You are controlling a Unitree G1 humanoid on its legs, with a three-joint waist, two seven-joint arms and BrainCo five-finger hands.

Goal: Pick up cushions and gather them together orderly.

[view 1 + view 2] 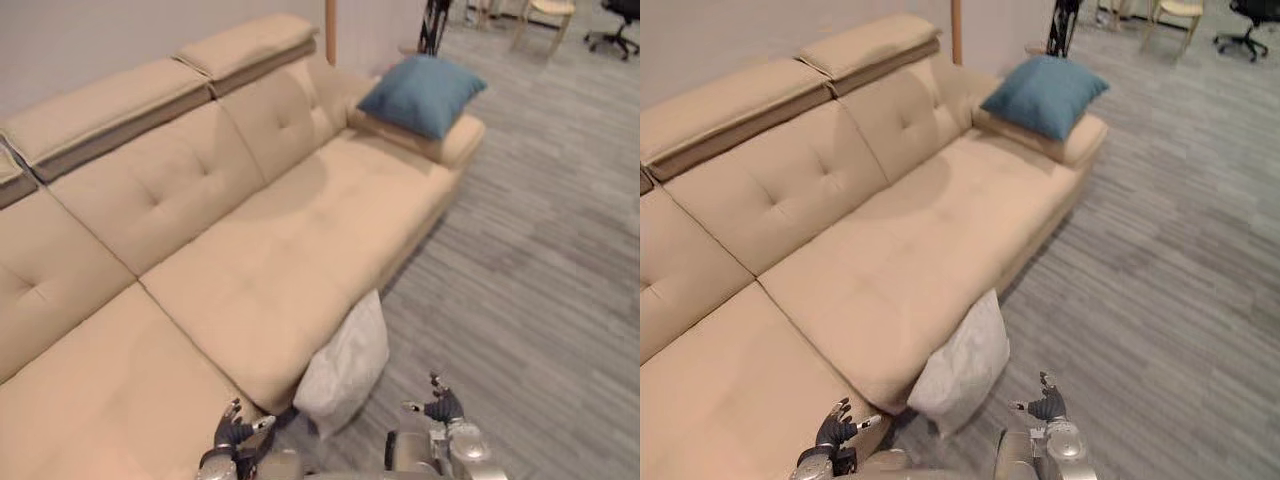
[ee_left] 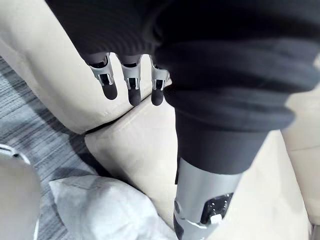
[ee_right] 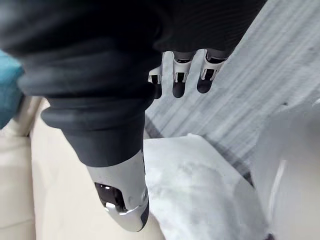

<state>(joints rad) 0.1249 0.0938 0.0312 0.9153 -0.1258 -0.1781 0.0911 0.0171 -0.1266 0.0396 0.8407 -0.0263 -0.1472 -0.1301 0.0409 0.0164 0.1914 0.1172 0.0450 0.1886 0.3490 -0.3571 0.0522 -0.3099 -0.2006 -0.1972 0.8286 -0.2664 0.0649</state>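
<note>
Nearest the camera, left hand [image 1: 236, 432] low over the sofa's front edge, fingers loosely spread, holding nothing; right hand [image 1: 441, 408] over the floor [image 1: 530, 290], fingers likewise relaxed and empty (both wrist views show the fingers extended with nothing between them). White cushion [image 1: 346, 364] between the two hands and just beyond them; it stands on the floor, leaning against the front of the sofa [image 1: 270, 250] near the seam between two seat sections; neither hand touches it. Sofa beige, tufted, with raised headrests along the back; its seats are bare. Blue cushion [image 1: 421, 92] at the far end of the sofa, resting tilted on the armrest, well apart from the white cushion. Beyond the sofa, on the grey floor at the far edge, a wooden chair [image 1: 547, 14] and an office chair [image 1: 617, 27].
</note>
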